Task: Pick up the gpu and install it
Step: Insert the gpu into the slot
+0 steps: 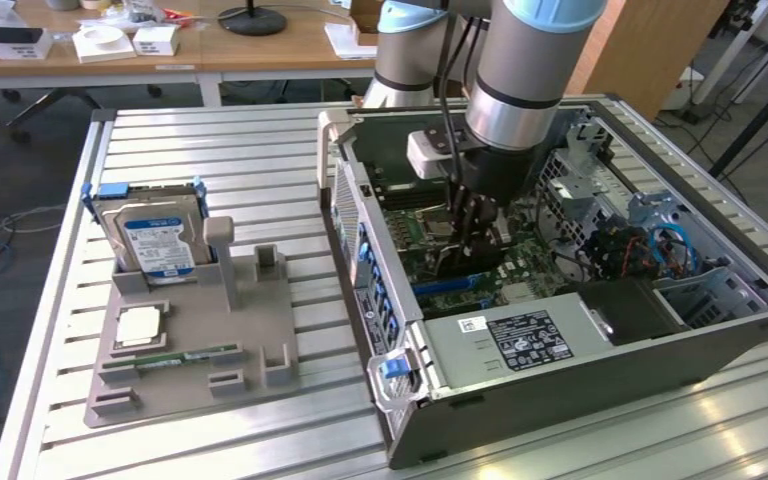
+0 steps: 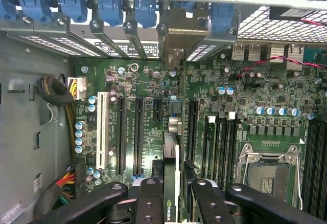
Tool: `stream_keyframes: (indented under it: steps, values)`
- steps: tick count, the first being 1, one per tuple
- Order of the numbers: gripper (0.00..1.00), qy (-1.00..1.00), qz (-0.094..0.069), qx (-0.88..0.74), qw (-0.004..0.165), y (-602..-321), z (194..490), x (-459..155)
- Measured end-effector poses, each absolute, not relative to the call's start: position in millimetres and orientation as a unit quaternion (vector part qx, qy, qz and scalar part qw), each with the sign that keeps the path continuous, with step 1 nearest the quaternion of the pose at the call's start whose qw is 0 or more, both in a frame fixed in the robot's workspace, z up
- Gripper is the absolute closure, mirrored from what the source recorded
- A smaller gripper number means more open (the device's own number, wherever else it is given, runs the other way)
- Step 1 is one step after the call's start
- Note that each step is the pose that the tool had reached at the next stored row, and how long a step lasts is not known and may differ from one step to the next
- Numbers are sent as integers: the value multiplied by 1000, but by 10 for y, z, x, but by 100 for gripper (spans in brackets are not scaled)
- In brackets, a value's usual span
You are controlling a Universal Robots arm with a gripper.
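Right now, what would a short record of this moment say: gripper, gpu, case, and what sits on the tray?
gripper: shut on the gpu, lowered into the case
gpu: held on edge over the motherboard, among the slots; whether it is seated, cannot tell
case: lying open on the table
tray: at the exterior view's left, holds the hard drive and memory stick

The gpu (image 2: pixel 171 173) is a thin dark card standing on edge, little green logo on its top edge. It's upright right over the long motherboard (image 2: pixel 127 81) slots.
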State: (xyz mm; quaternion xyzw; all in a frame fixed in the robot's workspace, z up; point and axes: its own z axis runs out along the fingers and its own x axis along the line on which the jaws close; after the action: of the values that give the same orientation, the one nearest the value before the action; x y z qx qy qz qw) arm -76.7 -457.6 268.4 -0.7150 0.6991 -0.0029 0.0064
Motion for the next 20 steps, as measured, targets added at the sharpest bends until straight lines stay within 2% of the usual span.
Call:
stream_keyframes:
  steps: [20]
  values:
    - [74,699,-3,-715,6,-4576,2653,-773]
